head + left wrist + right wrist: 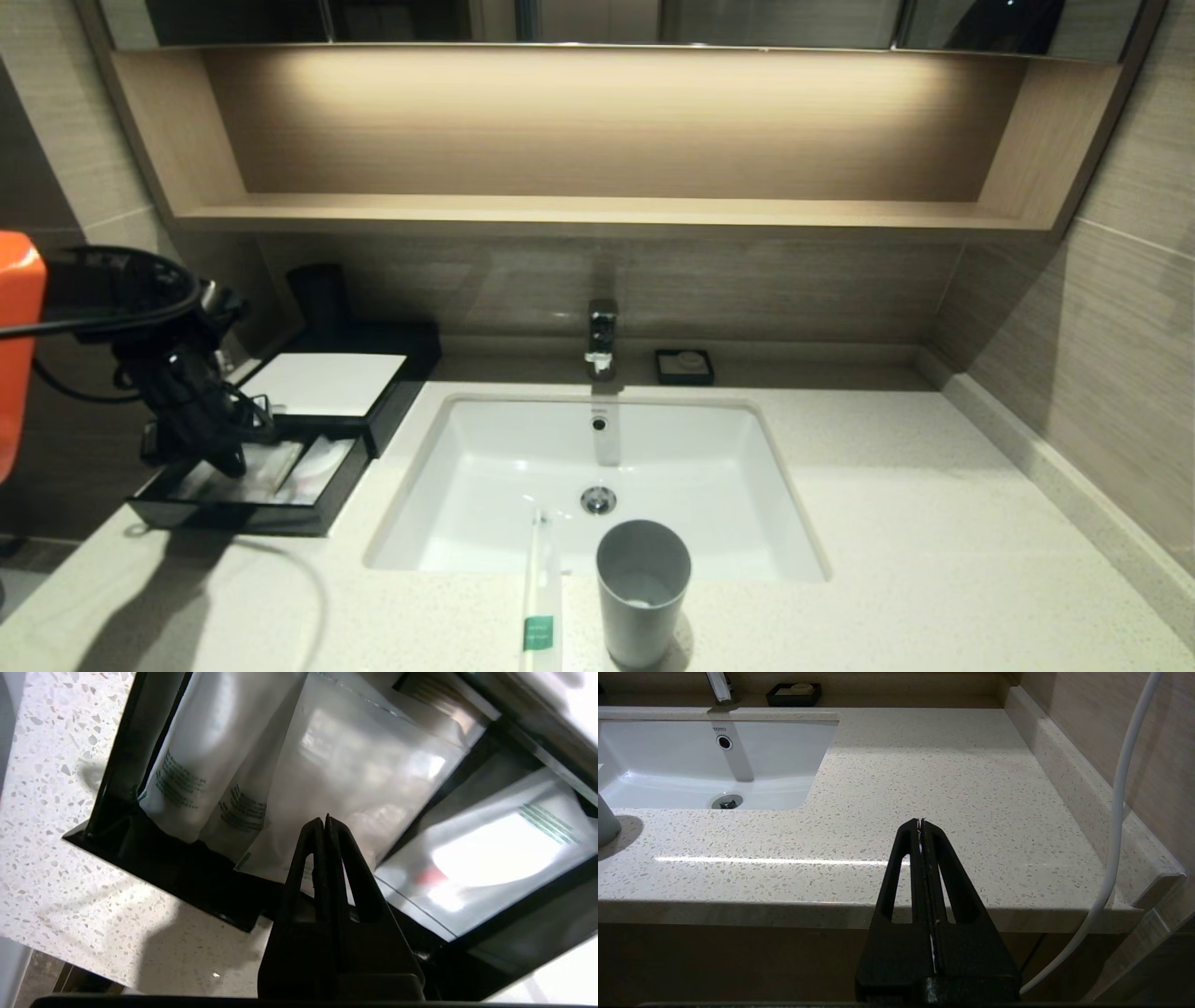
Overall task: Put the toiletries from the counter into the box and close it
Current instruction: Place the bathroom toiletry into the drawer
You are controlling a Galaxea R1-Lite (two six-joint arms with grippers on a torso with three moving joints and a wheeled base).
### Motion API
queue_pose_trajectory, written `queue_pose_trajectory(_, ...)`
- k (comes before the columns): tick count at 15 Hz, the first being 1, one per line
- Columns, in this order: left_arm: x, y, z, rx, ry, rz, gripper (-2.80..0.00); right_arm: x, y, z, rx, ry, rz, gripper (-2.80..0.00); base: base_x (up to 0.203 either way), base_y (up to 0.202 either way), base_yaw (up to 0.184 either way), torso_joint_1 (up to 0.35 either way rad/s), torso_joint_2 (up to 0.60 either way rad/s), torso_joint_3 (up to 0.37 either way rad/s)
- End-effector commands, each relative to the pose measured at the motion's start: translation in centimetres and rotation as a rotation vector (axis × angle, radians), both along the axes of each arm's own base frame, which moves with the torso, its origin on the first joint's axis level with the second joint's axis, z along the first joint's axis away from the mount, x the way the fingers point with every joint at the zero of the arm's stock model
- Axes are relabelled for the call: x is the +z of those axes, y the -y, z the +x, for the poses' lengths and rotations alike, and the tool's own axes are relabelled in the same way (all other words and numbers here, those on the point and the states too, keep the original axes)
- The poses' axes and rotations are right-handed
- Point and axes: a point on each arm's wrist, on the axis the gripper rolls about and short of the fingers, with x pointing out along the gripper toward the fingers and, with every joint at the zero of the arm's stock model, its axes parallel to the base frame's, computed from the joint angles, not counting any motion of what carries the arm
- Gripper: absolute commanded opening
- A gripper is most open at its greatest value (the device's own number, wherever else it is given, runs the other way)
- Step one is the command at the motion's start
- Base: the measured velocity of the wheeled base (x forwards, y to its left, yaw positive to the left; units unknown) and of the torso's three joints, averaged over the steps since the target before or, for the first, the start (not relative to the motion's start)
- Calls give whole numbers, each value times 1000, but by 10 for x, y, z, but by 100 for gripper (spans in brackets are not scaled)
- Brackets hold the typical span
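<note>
— The left gripper [229, 457] is clenched tight with nothing in it, at the left edge of the head view, tip down over the pulled-out drawer [308, 523] of the box [327, 383].

— So what's in the drawer?

— In the left wrist view, pale packets [355, 765] lie stacked in the near compartment, with another flat packet [490, 858] past the divider, toward the right of the frame. I'd say that drop is done.

— And the rest?

— One slim stick [540, 597] with a green band lies at the bottom centre of the head view, on the counter [934, 560] with its far end over the sink [523, 448] rim, just beside a grey cup [642, 593]. I can't spot a second stick.

— The other arm?

— The right gripper [921, 823] is parked, pressed closed and holding nothing, off the counter's front edge.

— Next move?

— My guess: lift clear of the drawer, spread the fingers, and cross to that stick. It's thin, low and close to the cup, so the pinch needs care. Pushing the drawer in comes last.
</note>
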Motion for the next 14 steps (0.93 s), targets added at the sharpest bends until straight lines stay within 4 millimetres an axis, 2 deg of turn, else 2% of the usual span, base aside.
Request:
queue_pose_trajectory(1,19,4,-8,-3,38,8,-280,-1,0,0,0,0,0,-280,0,0,0,0,0,0)
queue_pose_trajectory(5,48,14,-21,-12,105,18,-280,-1,0,0,0,0,0,-280,0,0,0,0,0,0)
queue_pose_trajectory(8,71,30,-40,-45,141,15,-280,-1,0,0,0,0,0,-280,0,0,0,0,0,0)
queue_pose_trajectory(11,92,61,-67,-117,175,-22,-280,-1,0,0,0,0,0,-280,0,0,0,0,0,0)
queue_pose_trajectory(14,99,103,-95,-197,174,-61,-280,-1,0,0,0,0,0,-280,0,0,0,0,0,0)
